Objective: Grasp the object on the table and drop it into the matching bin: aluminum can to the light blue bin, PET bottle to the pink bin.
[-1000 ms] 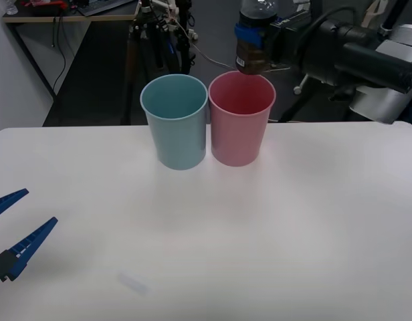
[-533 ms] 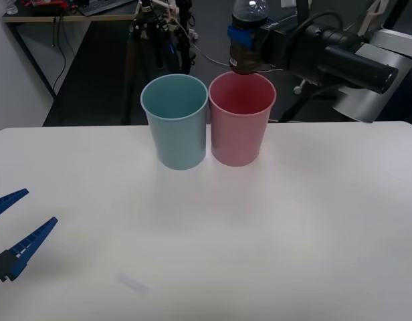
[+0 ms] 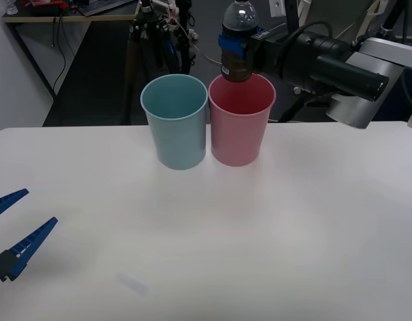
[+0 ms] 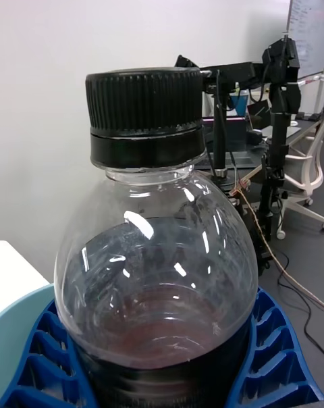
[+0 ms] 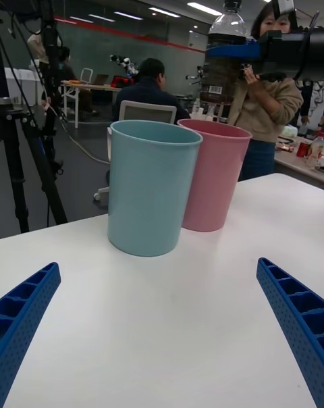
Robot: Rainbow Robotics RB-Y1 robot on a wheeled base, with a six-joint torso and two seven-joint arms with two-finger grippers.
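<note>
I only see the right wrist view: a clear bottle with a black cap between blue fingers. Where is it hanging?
Observer: The right claw holds the PET bottle upright just above the pink bin.
Operator: Anything beside that bin?
Observer: The light blue bin stands right beside it, on the robot's left, on the table.
Operator: And the other claw?
Observer: The left claw is open, low over the table's near left corner.

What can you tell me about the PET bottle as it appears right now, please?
The PET bottle is small and clear, with a ribbed black cap, a rounded shoulder and a dark brownish label band. It stands upright in the air, clamped around its body by the right gripper, whose blue ribbed fingers wrap it. Its base hangs just above the pink bin, over the rim's far side, apparently not touching it.
</note>
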